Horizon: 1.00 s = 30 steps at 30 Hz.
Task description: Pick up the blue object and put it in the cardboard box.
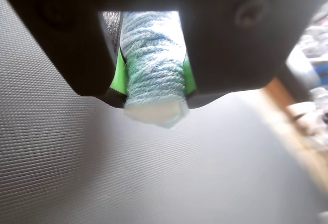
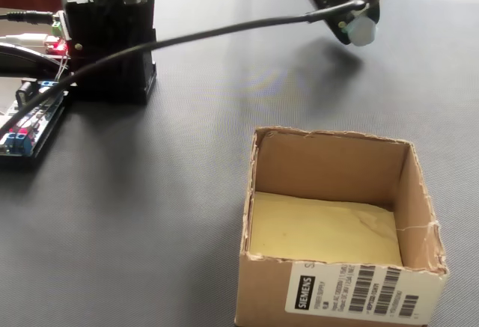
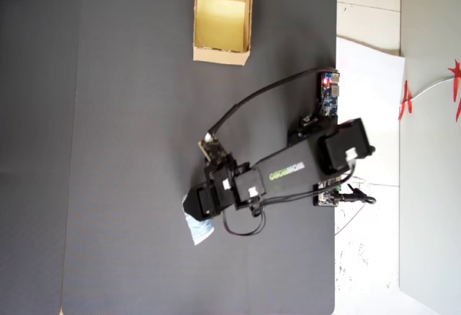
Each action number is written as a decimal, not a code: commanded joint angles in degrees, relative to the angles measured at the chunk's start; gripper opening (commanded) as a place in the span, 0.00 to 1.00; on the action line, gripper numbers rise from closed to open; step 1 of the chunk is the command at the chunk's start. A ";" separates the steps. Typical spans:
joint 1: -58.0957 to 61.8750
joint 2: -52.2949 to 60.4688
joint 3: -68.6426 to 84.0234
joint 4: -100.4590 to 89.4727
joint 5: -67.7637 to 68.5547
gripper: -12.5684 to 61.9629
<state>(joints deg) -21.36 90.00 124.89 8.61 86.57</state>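
Observation:
The blue object (image 1: pixel 154 70) is a pale blue yarn-wound bundle held between the green-padded jaws of my gripper (image 1: pixel 154 88), which is shut on it; its white end sticks out below the jaws. In the overhead view the blue object (image 3: pixel 199 230) pokes out at the arm's lower left, under the gripper (image 3: pixel 196 210), above the dark mat. The fixed view shows its pale end (image 2: pixel 364 32) at the gripper (image 2: pixel 355 22), top right, raised off the mat. The cardboard box (image 3: pixel 221 57) stands open and empty at the mat's top in the overhead view, far from the gripper; in the fixed view the cardboard box (image 2: pixel 329 297) fills the front.
A dark textured mat (image 3: pixel 108 149) covers the table. The arm's base (image 2: pixel 112 35) and circuit boards (image 2: pixel 26 121) stand at the left in the fixed view. A black cable (image 2: pixel 209 34) runs from base to gripper. White sheets (image 3: pixel 367 77) lie off the mat's right edge.

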 commanded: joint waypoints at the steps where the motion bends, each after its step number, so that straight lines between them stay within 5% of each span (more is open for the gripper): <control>1: 1.32 5.62 0.26 -7.65 0.62 0.04; 13: 9.32 21.71 15.64 -17.14 0.35 0.04; 30: 43.77 36.65 21.36 -22.94 -0.44 0.04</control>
<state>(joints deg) 20.74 125.07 148.45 -7.73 86.22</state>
